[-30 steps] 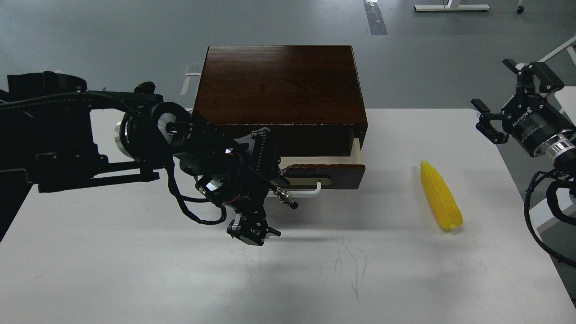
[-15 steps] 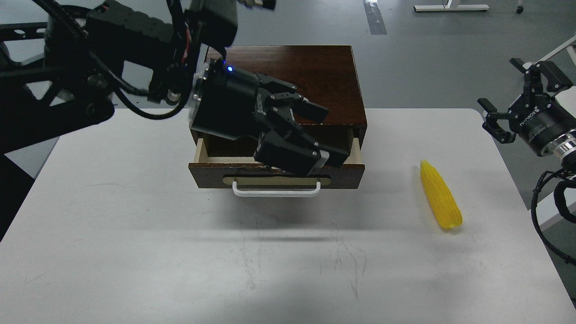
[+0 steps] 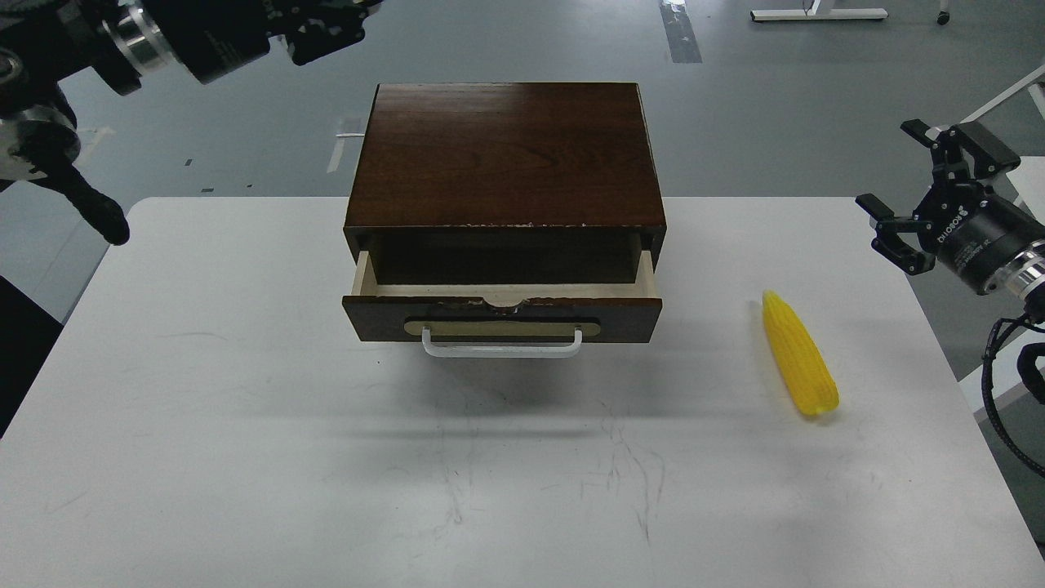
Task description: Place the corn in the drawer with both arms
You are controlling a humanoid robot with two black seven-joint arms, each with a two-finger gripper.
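Head view: right black two-fingered gripper [image 3: 918,192] with ROBOTIQ lettering and silver wrist ring sits off the table's right edge, fingers spread wide, holding nothing, palm facing in toward the table, likely staged there as the arm nearest the cob. Left black gripper [image 3: 326,28] is up at the top left corner, above and behind the box, partly cut off by the frame edge; fingers bunch into one dark shape, so can't tell if spread or closed; nothing visibly held. Parked high like that it leaves the drawer mouth clear, probably on purpose. Bright yellow plastic-looking corn cob [image 3: 799,354] with ridged kernels lies flat on the white table [image 3: 245,457], right of the box, well apart from both grippers, not in the drawer. Long axis runs roughly near-to-far with a slight slant: pointed tip at the far end, toward the table's back edge, blunt end nearer the camera and a bit further right. Dark brown wooden box [image 3: 506,151] sits centre-back; its drawer [image 3: 502,314], dark front, brass-coloured plate, white bar handle [image 3: 502,349], pale wood sides, is pulled partway out, gap open upward, looks ready to take the cob. Judgement: drawer opened, pick not yet begun.
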